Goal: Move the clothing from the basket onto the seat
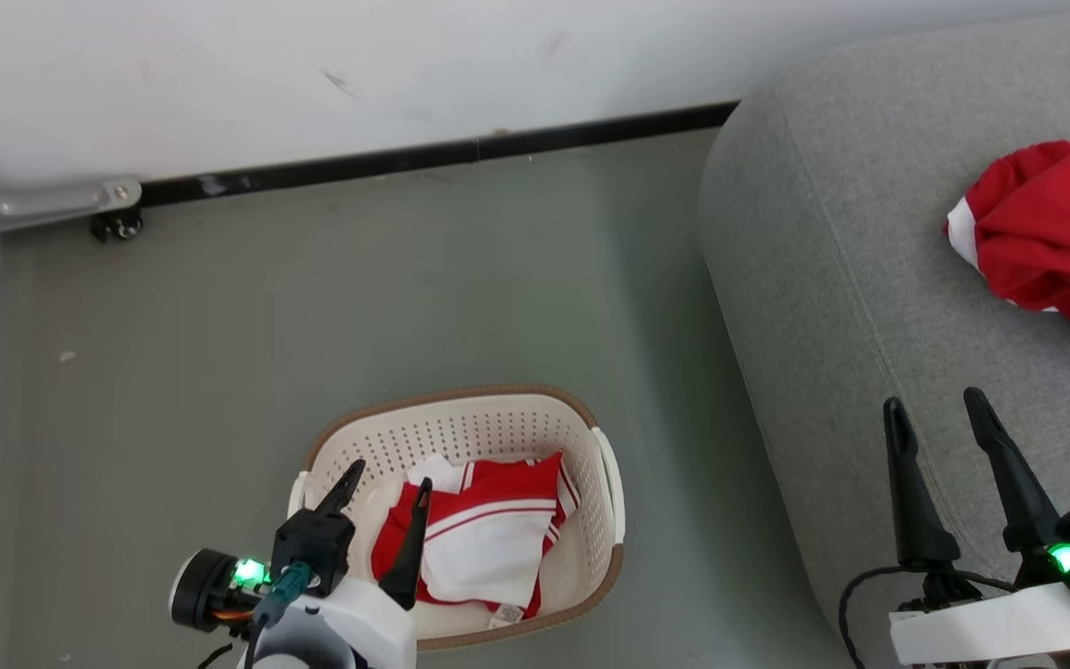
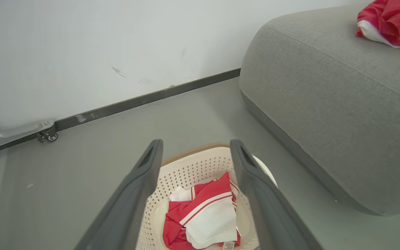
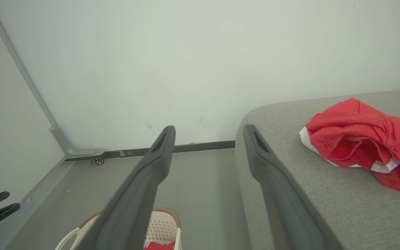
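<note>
Clothing (image 1: 489, 548): red-and-white garment, bunched in bottom of basket (image 1: 461, 400) on floor (image 1: 312, 307). White panel on top, red folds and stripe trim under it and toward far side, small tag (image 1: 505, 613) at near edge.

Reads as thin soft fabric: light, limp, no stiffness, not fragile. Likely to drape and trail once lifted. Not slippery by look; more likely to bunch between fingers than slide out.

Best hold, as a guess: pinch down into thick raised fold near middle, at red-white border. Not flat single layer, not tag. Central pinch to get hanging ends over basket rim. Risk of snagging loose corner on perforated wall or handles, and of dragging light basket along.

Left claw (image 1: 389, 473): spread wide, nothing held, hovering above left side of basket, pointing forward, nearly level, apart from fabric.

Right claw (image 1: 932, 398): also spread wide, nothing held, over front edge of seat (image 1: 832, 279).

Second red garment (image 1: 1046, 232): crumpled on seat top, well apart from basket.

Seat near basket, to its right, top much higher than basket bottom: needs decent lift before carry across. Anything hidden under pile: cannot tell.
</note>
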Robot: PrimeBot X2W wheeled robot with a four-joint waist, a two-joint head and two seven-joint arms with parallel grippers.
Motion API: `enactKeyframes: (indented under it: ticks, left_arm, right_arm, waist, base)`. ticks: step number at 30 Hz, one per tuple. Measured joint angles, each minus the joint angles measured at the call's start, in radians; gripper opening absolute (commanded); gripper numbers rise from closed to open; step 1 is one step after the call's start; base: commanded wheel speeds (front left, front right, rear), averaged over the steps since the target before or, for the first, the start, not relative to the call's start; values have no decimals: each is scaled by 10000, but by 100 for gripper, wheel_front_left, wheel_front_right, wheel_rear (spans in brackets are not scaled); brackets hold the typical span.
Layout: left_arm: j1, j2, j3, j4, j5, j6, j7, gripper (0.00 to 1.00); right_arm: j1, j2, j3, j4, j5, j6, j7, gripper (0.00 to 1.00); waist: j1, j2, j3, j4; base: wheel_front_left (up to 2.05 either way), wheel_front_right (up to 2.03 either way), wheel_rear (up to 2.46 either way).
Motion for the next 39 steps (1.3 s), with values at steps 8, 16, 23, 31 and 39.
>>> enactKeyframes:
  ticks: [8,16,23,31,39]
  left_arm:
    - [-807,42,-199,554,355,-182,88,100]
    - [-1657,113,-437,1070,665,-322,184,100]
    - [-2431,150,-545,1538,920,-416,272,100]
    - [-3148,314,-577,1942,1127,-426,270,100]
    - [-3760,464,-662,2452,1289,-443,303,100]
  right_arm:
    - [-106,6,-98,-594,-6,0,-2,100]
    - [-598,12,-192,-965,25,0,-58,100]
    - [-1119,13,-324,-1133,132,0,-213,100]
    - [-1733,13,-336,-1197,236,0,-451,100]
    - [-2238,12,-311,-1197,318,0,-650,100]
  waist:
    - [0,0,859,-173]
    - [0,0,1847,-361]
    - [0,0,2706,-535]
    - [0,0,3605,-732]
    - [0,0,4292,-890]
  base:
    - [0,0,0]
    - [0,0,0]
    - [0,0,0]
    - [0,0,0]
    - [0,0,0]
